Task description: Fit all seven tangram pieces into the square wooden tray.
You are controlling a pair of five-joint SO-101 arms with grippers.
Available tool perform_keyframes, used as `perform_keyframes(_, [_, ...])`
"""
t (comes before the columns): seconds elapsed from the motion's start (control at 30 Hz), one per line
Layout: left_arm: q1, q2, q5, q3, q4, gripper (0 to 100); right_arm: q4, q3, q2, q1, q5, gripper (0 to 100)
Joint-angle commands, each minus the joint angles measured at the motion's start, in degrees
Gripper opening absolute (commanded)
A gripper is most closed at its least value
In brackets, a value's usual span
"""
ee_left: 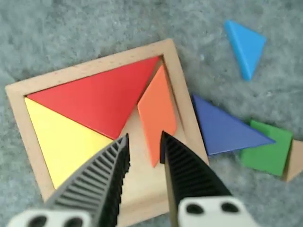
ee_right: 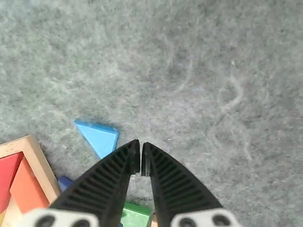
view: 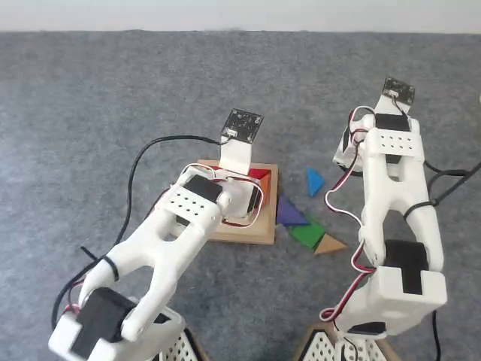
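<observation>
The square wooden tray (ee_left: 94, 65) holds a large red triangle (ee_left: 99, 101), a large yellow triangle (ee_left: 61, 144) and an orange parallelogram (ee_left: 157, 116). My left gripper (ee_left: 143, 141) hangs open just above the tray, over the parallelogram's near tip. In the high view the left arm covers most of the tray (view: 248, 235). Beside the tray on the carpet lie a dark blue triangle (ee_left: 220, 130), a green square (ee_left: 270, 151), a small tan triangle (view: 329, 244) and a light blue triangle (ee_left: 246, 45). My right gripper (ee_right: 141, 147) is shut and empty above the carpet, near the light blue triangle (ee_right: 99, 136).
Grey carpet (view: 113, 113) covers the whole table, with open room to the far side and left of the tray. A black cable (view: 135, 173) loops beside the left arm. The right arm (view: 394, 195) stands to the right of the loose pieces.
</observation>
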State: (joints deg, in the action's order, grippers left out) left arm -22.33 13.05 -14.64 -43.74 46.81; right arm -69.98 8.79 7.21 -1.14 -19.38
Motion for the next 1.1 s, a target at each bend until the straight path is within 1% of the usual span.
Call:
perform_keyframes(0.0, [0.62, 4.57, 0.0, 0.48, -1.23, 11, -0.48, -2.9, -0.22, -0.22, 0.88, 0.6])
perform_keyframes(0.1, [1.58, 4.4, -2.81, -0.57, -2.46, 11, -0.4, -2.9, -0.22, -0.22, 0.88, 0.6])
perform_keyframes(0.13, [1.49, 4.13, -2.55, -1.19, -2.29, 10, -0.4, -2.9, -0.22, -0.22, 0.88, 0.6])
perform_keyframes(0.23, [-2.02, 4.22, 2.9, -3.3, 0.0, 10, -0.4, -2.9, -0.22, -0.22, 0.88, 0.6])
perform_keyframes(0.3, [-3.78, 3.87, 5.45, -3.65, 2.11, 7, -0.48, -2.81, -0.22, -0.22, 0.88, 0.6])
perform_keyframes(0.37, [-3.69, 3.6, 5.89, -3.56, 2.64, 5, -0.22, -2.37, -0.22, -0.22, 0.88, 0.6])
perform_keyframes(0.5, [-1.93, 3.16, 5.89, -3.65, 1.05, 5, -0.04, -2.2, -0.22, -0.13, 0.88, 0.6])
perform_keyframes(0.67, [-2.37, -3.78, 5.71, -0.13, 1.58, 5, -0.04, -2.11, -0.22, -0.13, 0.88, 0.6])
perform_keyframes(0.73, [1.23, -4.84, 3.43, 3.3, 3.78, 4, -0.4, -2.02, -0.57, -0.04, 0.88, 0.6])
perform_keyframes(0.83, [10.73, 0.0, 1.85, 5.41, 4.92, 2, -2.24, -2.02, -1.45, 2.24, 1.05, 0.6])
perform_keyframes(0.97, [22.86, 13.98, 1.58, -1.27, 1.23, 2, -3.65, -0.79, -3.65, 11.03, 5.01, 0.6])
perform_keyframes(1.07, [28.75, 22.59, 1.14, -8.66, -5.1, 2, -0.75, 1.41, -4.79, 20.0, 5.01, 0.6])
